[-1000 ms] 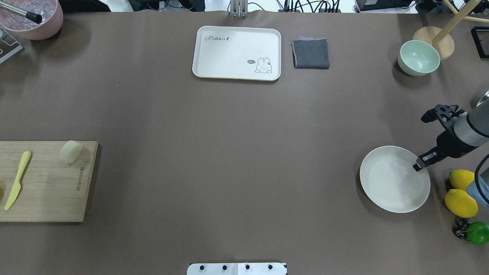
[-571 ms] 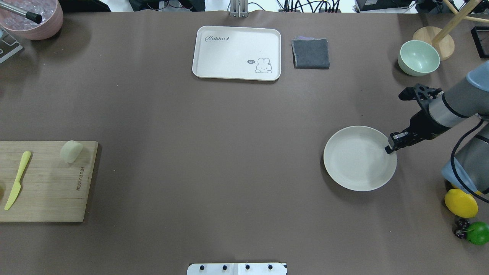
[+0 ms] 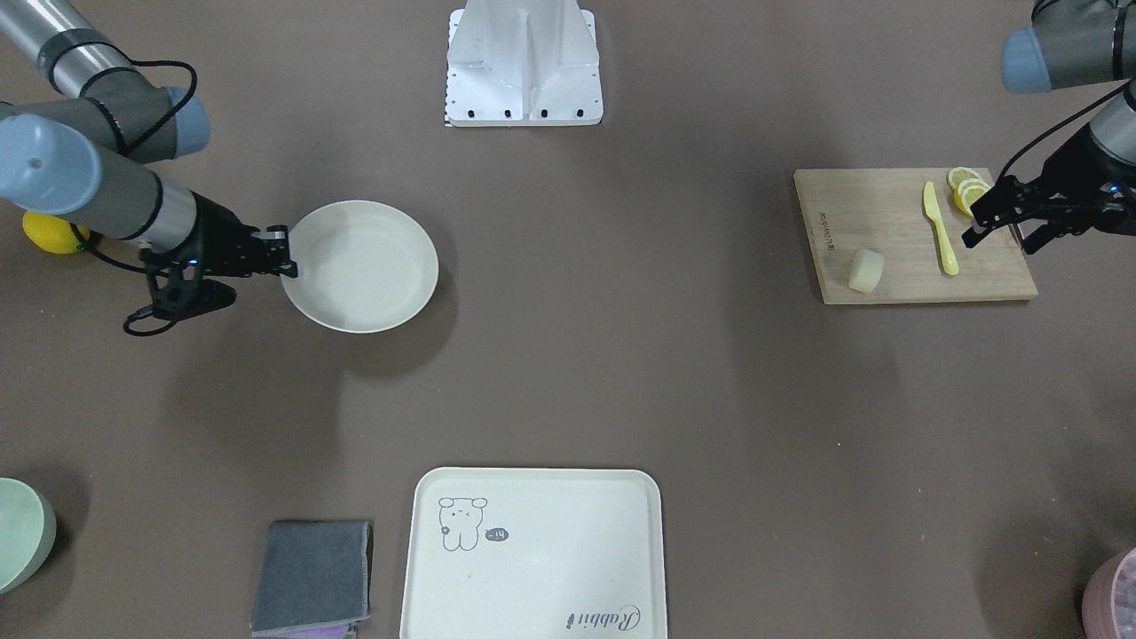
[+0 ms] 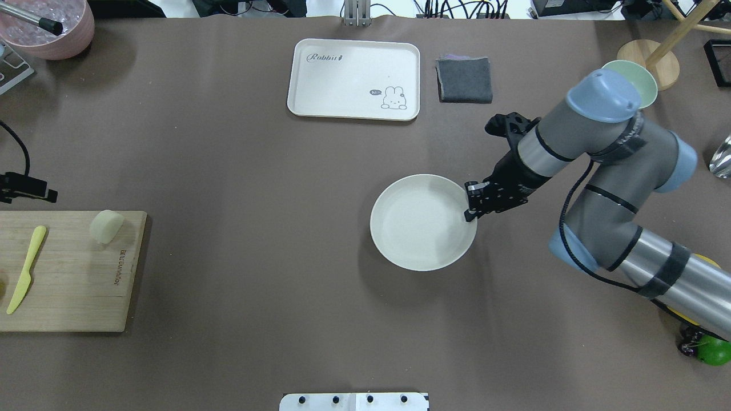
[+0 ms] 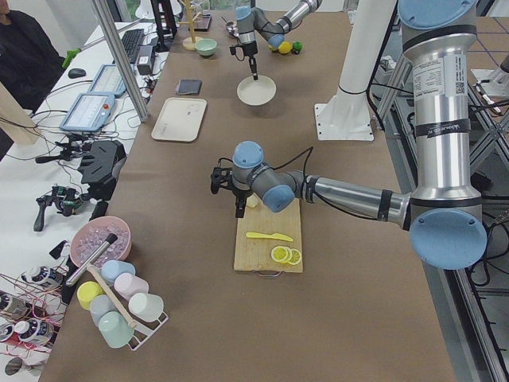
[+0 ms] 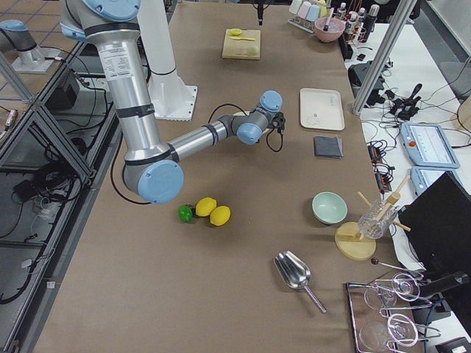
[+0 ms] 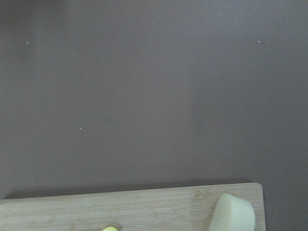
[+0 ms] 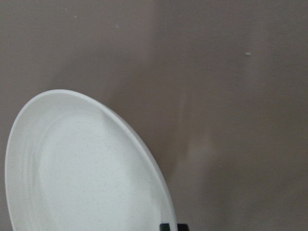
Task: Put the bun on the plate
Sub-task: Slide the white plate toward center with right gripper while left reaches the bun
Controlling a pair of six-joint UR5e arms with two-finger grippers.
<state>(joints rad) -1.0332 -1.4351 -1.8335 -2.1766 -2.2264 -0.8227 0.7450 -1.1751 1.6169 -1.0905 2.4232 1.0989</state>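
Note:
The bun [image 4: 106, 226] [image 3: 866, 270] lies on the wooden cutting board [image 4: 74, 285], near its far right corner, and shows at the bottom right of the left wrist view as the bun [image 7: 232, 214]. The round cream plate [image 4: 422, 222] [image 3: 359, 266] [image 8: 82, 168] is near the middle of the table, and my right gripper [image 4: 472, 208] [image 3: 286, 257] is shut on its right rim. My left gripper [image 3: 1001, 240] hovers open over the board, to the left of the bun, holding nothing.
A yellow knife [image 4: 25, 268] and lemon slices [image 3: 967, 188] lie on the board. A rabbit tray [image 4: 354, 79] and a grey cloth [image 4: 465, 80] sit at the far side. A green bowl [image 6: 330, 207], lemons [image 6: 213, 212] and a lime [image 4: 714, 349] are at the right.
My right gripper has carried the plate by its rim from the table's right edge leftward and farther from the robot, toward the middle. My left arm has come into view at the left edge.

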